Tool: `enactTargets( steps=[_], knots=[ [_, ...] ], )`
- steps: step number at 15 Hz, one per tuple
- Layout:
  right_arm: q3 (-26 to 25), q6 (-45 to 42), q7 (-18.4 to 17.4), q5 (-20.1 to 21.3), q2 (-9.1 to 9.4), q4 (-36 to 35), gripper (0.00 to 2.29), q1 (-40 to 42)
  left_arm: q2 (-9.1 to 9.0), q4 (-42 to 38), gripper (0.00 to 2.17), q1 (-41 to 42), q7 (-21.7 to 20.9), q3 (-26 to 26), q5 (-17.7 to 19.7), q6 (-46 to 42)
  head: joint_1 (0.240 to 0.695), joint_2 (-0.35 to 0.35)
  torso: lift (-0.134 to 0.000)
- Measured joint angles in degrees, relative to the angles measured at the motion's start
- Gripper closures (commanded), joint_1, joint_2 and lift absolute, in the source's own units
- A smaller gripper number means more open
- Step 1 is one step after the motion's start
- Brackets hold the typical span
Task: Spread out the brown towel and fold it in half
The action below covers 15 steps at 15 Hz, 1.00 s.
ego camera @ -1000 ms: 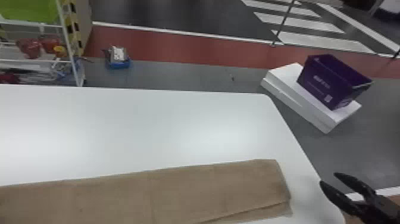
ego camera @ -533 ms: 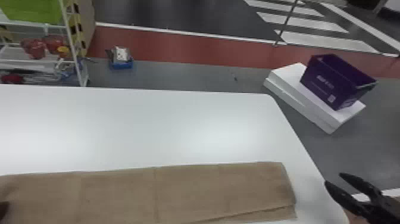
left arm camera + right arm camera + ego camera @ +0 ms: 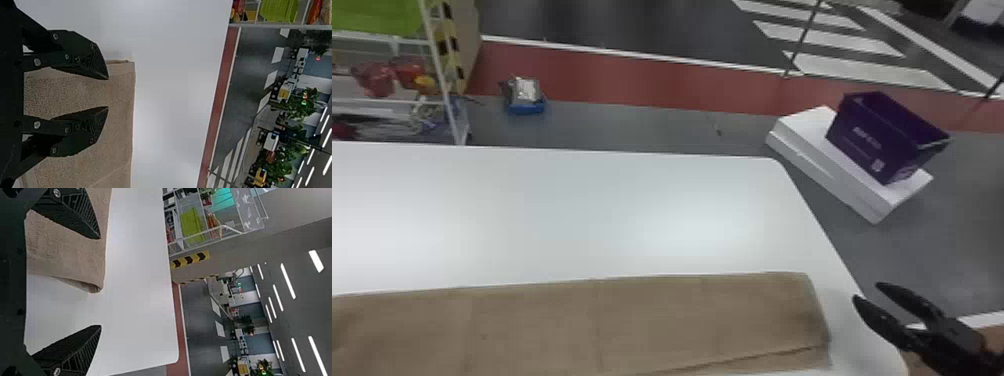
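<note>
In the head view a white table [image 3: 572, 210] fronts grey floor [image 3: 652, 130] and a red strip [image 3: 632, 80], with a white-framed rack [image 3: 440, 75] upper left and a purple bin [image 3: 862, 135] on white slabs [image 3: 804, 125], possibly foam, at right.

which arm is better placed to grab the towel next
Probably left: the open left gripper is over the towel, while the right gripper sits out past the towel's right end.

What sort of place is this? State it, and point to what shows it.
Probably a large indoor test or demonstration hall: road stripes mark the floor, long lights line the ceiling, and a storage rack stands beyond the table.
</note>
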Motion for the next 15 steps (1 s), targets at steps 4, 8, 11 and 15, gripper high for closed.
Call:
enactTargets(
  steps=[4, 8, 11, 15],
  knots=[
    [2.49, 0.19, -1.04, 2.49, 2.19, -1.92, 0.15, -1.42, 0.0, -1.47, 0.08, 0.32, 0.27, 2.75, 2.71, 0.68, 0.695, -0.171, -0.123],
    [2.94, 4.56, -1.15, 3.92, 3.4, -4.74, 0.15, -1.71, 0.0, -1.89, 0.08, 0.41, 1.33, 3.2, 3.25, 1.13, 0.695, -0.141, -0.123],
    [2.08, 8.92, -1.0, 4.03, 4.19, -7.35, 0.17, -2.42, 0.0, -1.6, 0.08, 0.48, 1.43, 3.6, 4.52, 0.95, 0.695, -0.134, -0.123],
    [0.5, 15.06, -0.66, 5.41, 5.16, -10.32, 0.19, -3.43, 0.0, -1.79, 0.09, 0.73, 2.23, 3.91, 4.95, 0.22, 0.695, -0.13, -0.123]
  ],
)
